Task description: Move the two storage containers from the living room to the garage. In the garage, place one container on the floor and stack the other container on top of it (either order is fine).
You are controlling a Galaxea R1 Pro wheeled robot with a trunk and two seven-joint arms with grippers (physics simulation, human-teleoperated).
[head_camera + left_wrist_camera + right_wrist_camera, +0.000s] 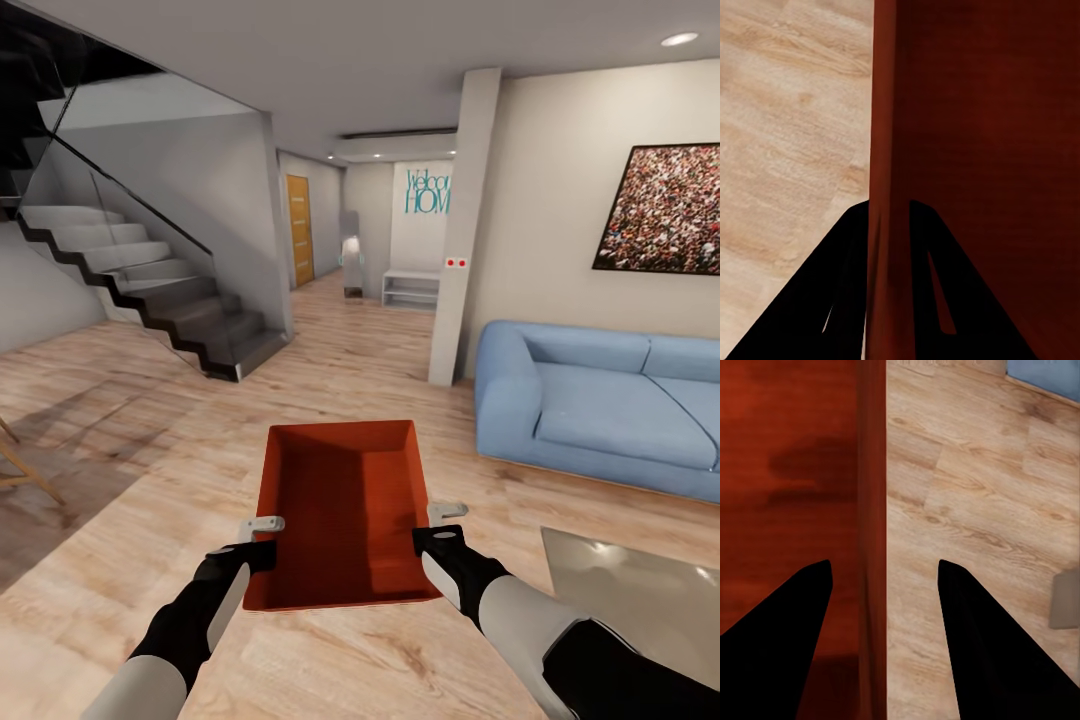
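While held level, storage container (345, 510) long axis points toward hallway.

We have both arms reaching forward and low, level with each other. Our left gripper (262, 540) is pinched shut over a thin wall; our right gripper (443, 528) straddles the opposite wall, fingers (784, 649) spread wider.

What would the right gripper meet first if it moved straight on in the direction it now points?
Probably nothing new: the right gripper straddles the storage container wall, so it would slide along that wall; beyond lies the wood floor.
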